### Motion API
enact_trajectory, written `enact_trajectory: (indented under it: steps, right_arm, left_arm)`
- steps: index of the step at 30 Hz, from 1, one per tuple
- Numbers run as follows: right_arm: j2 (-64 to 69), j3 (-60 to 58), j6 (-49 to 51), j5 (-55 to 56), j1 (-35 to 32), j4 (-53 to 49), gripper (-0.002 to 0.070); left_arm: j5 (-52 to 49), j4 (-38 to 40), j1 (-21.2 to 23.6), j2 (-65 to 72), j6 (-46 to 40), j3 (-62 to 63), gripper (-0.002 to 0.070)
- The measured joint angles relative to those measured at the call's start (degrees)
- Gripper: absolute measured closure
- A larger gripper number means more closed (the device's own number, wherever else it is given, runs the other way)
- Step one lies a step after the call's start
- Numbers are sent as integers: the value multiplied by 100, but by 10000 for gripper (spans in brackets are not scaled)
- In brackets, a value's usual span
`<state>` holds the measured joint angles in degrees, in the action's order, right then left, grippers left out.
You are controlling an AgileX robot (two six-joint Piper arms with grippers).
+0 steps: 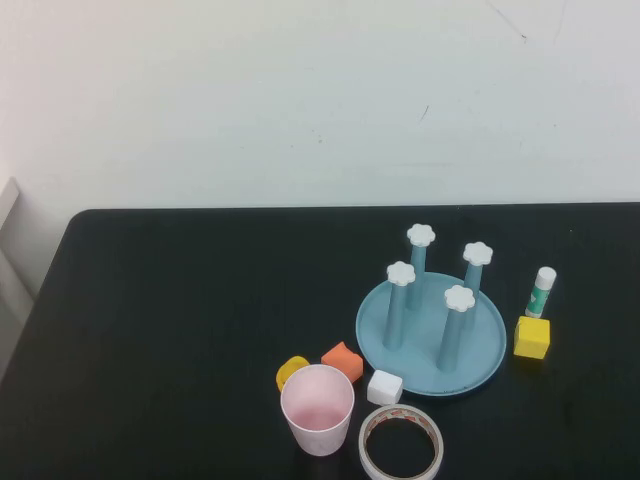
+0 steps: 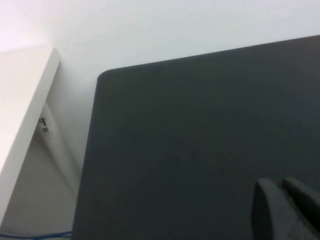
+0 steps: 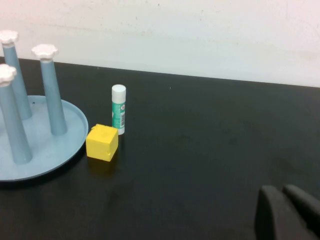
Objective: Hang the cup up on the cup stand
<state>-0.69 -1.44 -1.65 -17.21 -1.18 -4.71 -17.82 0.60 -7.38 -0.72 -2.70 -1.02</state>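
The pale pink cup (image 1: 317, 408) stands upright, mouth up, near the table's front edge. The light blue cup stand (image 1: 431, 335) sits to its right, with four blue pegs topped by white flower caps; part of it shows in the right wrist view (image 3: 35, 135). Neither arm shows in the high view. My left gripper (image 2: 281, 186) hangs over bare black table near the left corner, fingers together and empty. My right gripper (image 3: 282, 192) is over the table to the right of the stand, fingers together and empty.
A white tape roll (image 1: 401, 444) lies right of the cup. A white block (image 1: 384, 387) and an orange block (image 1: 342, 360) lie between cup and stand, and a yellow piece lies just behind the cup, to its left. A yellow cube (image 1: 531, 337) and a glue stick (image 1: 541, 291) stand right of the stand.
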Motion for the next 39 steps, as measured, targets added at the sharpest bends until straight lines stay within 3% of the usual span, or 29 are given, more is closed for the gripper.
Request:
enact_trajectory:
  steps: [29,33,35,39]
  right_arm:
    - [0,0,3,0,0,0,678]
    - [0,0,3,0,0,14,678]
    - [0,0,27,0,0,142,678]
    - [0,0,497,0,0,1172,678]
  left_arm:
    - [0,275,0,0,-21,0,677]
    - [11,1193,0,0,-5,0,677]
    - [11,2085,0,0,115,0,677]
    - [-80,4592,0,0,449,-10,677]
